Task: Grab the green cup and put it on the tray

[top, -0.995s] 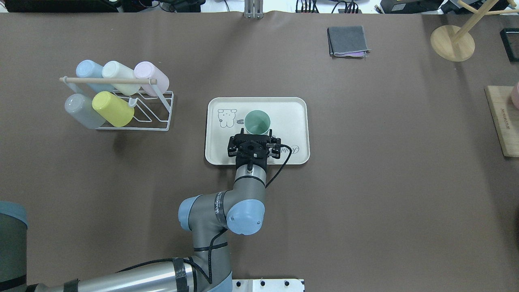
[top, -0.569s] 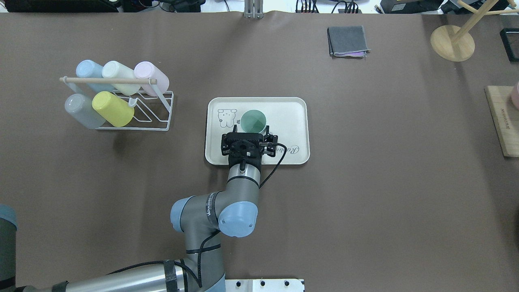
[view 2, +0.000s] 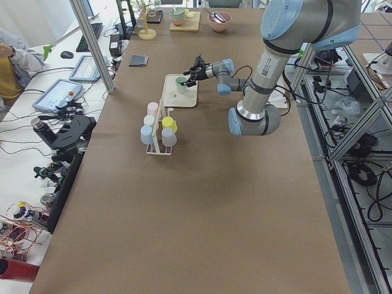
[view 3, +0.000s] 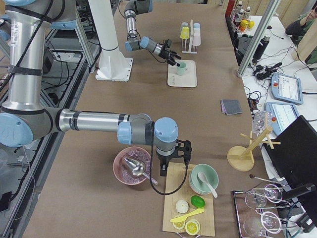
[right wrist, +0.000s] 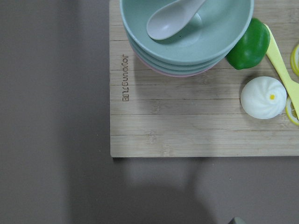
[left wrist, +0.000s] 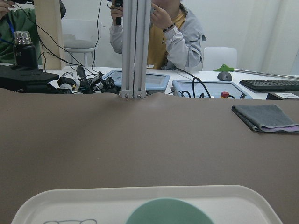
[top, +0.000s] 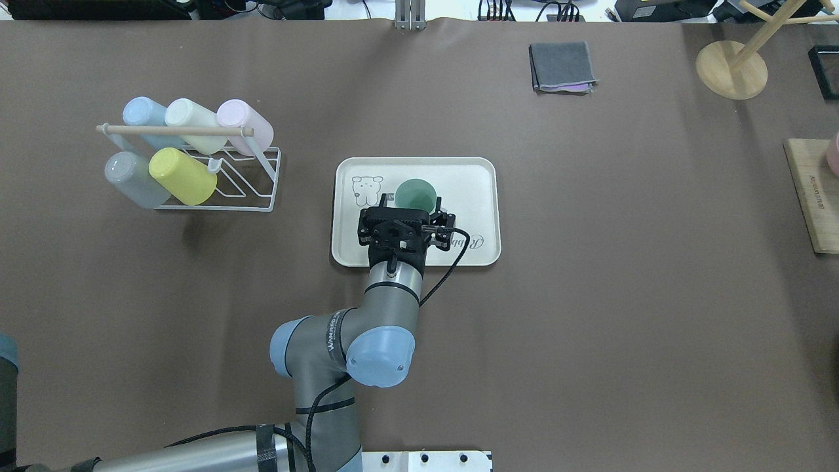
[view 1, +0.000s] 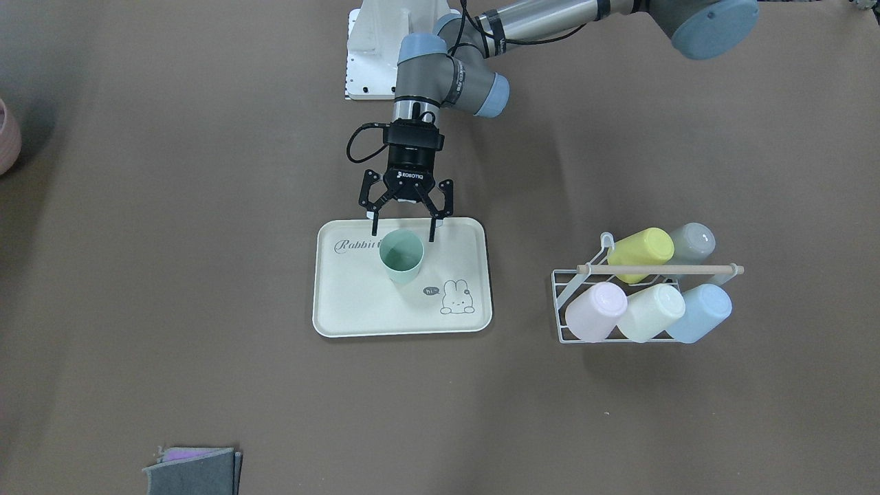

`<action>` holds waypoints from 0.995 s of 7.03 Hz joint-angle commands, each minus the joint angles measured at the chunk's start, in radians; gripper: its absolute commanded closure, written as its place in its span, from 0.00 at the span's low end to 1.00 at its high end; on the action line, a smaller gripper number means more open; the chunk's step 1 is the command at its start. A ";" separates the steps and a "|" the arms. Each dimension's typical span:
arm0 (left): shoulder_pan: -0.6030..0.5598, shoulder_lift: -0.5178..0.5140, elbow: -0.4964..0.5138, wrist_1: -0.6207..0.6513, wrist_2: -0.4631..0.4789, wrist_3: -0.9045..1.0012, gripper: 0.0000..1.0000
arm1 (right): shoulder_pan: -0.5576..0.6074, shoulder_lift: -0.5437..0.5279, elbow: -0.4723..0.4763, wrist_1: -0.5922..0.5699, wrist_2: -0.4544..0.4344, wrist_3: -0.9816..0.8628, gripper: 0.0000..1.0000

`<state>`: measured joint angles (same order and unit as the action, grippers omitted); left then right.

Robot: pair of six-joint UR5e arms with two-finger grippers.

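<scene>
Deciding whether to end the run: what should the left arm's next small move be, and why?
Probably lift the left gripper back toward the base: its jaws are open, and the green cup already stands upright on the tray.

Pairs silver-grey tubes with darker grey joint housings on the left arm (top: 391, 288), closed at every joint by a round pale blue cap (top: 380, 357) dotted with small screws. Carries a black band (top: 335, 337) with white lettering near the wrist and black tape (top: 265, 446) round the shiny forearm. Trails a thin black cable (top: 446, 275) from the wrist. Ends in a black left end effector (view 1: 404, 232) with linked, angular fingers and small white lettering on its body. Stands on a white base plate (view 1: 364, 62) with dark screws. Repeats the silver tube and blue caps on the right arm (view 3: 94, 121).
</scene>
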<state>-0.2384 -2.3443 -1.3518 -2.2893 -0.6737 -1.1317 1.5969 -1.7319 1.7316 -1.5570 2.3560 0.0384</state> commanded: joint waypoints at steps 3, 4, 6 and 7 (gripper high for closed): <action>-0.210 0.011 -0.138 0.081 -0.412 0.252 0.01 | 0.000 0.002 -0.003 0.000 -0.001 -0.002 0.00; -0.305 0.010 -0.171 0.153 -0.569 0.312 0.01 | 0.000 0.008 -0.023 0.002 -0.001 -0.002 0.00; -0.407 0.026 -0.214 0.311 -0.755 0.418 0.01 | 0.000 -0.004 -0.026 0.002 -0.041 -0.009 0.00; -0.511 0.054 -0.254 0.449 -0.900 0.513 0.01 | 0.002 -0.012 -0.026 0.002 -0.038 -0.011 0.00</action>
<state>-0.6471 -2.3155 -1.5636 -1.9908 -1.4222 -0.7106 1.5971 -1.7342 1.7066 -1.5555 2.3261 0.0300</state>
